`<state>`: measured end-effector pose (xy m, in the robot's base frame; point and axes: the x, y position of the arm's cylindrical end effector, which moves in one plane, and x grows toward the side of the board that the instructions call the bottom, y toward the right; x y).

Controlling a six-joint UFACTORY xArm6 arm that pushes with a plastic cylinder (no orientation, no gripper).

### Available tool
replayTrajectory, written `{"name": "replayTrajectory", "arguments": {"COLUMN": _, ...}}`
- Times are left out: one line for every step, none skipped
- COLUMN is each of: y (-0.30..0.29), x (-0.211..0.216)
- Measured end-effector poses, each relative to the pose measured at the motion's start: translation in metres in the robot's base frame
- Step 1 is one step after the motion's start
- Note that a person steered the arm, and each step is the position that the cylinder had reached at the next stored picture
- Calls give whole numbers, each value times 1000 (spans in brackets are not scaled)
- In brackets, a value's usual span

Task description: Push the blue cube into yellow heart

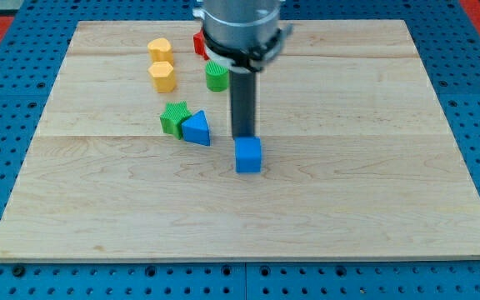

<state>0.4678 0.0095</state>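
Note:
The blue cube (248, 155) sits near the middle of the wooden board (373, 167). My tip (243, 137) is right at the cube's upper edge, touching or nearly touching it. Two yellow blocks stand at the upper left: one (160, 49) above, which looks like the heart, and a hexagon-like one (163, 77) just below it. Both are far up and to the left of the cube.
A green star-like block (174, 117) touches a blue triangle (197, 128) left of the tip. A green cylinder (216, 77) stands above them. A red block (198, 42) is mostly hidden behind the arm's body at the top.

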Motion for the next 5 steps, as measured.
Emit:
{"name": "replayTrajectory", "arguments": {"y": 21, "x": 33}}
{"name": "replayTrajectory", "arguments": {"y": 101, "x": 29}}
{"name": "replayTrajectory", "arguments": {"y": 98, "x": 75}}
{"name": "replayTrajectory", "arguments": {"y": 12, "x": 75}}
{"name": "replayTrajectory", "arguments": {"y": -68, "x": 68}}
